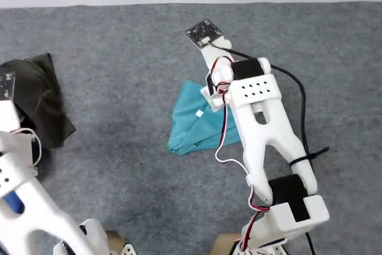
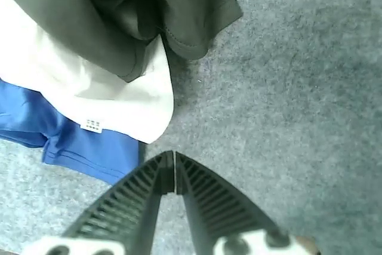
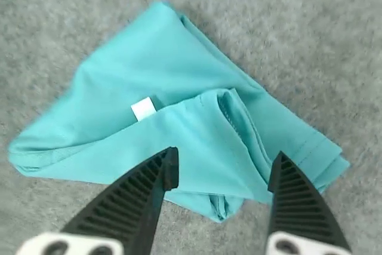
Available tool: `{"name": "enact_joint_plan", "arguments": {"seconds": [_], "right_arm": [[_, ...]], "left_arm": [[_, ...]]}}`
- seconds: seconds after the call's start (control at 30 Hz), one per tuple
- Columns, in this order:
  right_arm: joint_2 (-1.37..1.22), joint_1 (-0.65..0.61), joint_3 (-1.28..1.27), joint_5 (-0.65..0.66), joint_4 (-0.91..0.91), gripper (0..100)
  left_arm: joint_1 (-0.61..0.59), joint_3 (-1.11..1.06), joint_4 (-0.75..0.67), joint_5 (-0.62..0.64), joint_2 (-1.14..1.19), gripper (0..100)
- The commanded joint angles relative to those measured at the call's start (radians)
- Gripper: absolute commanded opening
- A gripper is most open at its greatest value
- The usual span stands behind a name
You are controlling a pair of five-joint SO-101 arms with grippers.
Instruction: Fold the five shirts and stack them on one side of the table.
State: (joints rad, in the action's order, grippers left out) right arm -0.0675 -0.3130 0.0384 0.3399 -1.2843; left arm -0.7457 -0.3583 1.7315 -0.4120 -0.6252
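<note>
Right gripper (image 3: 225, 165) jaws apart, hanging over teal shirt (image 3: 179, 82), which lies roughly folded at centre of table (image 1: 119, 40). Left gripper (image 2: 174, 162) jaws together, empty, just beside stack (image 1: 36, 97) at table's 9 o'clock: dark shirt (image 2: 119, 4) on white shirt (image 2: 89, 88) on blue shirt (image 2: 83, 153). Likely step: carry teal shirt to stack. Pinch through all layers at the thick folded edge and lift level so the folds hold.
</note>
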Motion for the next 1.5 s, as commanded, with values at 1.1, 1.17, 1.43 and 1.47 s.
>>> {"name": "enact_joint_plan", "arguments": {"seconds": [1.1, 1.17, 1.43, 1.47], "right_arm": [[-0.222, 0.015, 0.135, 0.035, 0.105, 21.9], [-0.222, 0.018, 0.135, 0.035, 0.105, 25.9], [-0.262, 0.024, 0.135, 0.035, 0.139, 26.7], [-0.277, 0.03, 0.135, 0.035, 0.15, 26.6]], "left_arm": [[-0.005, -0.12, -0.015, -0.002, -0.109, 0], [-0.005, -0.12, -0.015, -0.002, -0.109, 0], [-0.005, -0.12, -0.011, -0.002, -0.109, 0], [-0.005, -0.12, -0.011, 0.0, -0.109, 0]]}}
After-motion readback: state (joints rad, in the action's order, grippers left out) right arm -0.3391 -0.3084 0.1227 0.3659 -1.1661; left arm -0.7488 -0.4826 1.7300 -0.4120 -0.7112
